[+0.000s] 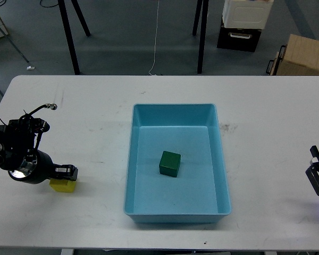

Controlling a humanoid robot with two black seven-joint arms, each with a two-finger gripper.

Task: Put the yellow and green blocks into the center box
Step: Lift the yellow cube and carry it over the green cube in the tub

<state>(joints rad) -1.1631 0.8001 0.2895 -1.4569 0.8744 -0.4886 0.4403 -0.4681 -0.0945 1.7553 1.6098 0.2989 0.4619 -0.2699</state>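
The yellow block [61,185] lies on the white table [95,117] at the left, partly covered by my left gripper [65,172]. The gripper has come down onto the block's top. It looks dark and end-on, so I cannot tell its fingers apart. The green block [169,163] sits inside the light blue box [173,110] in the middle of the table. My right gripper [317,173] is held above the table at the right edge of the view, with its fingers apart and empty.
Black stand legs [69,37] rise beyond the table's far edge. A cardboard box [303,56] and a white-and-black case [244,24] stand on the floor at the far right.
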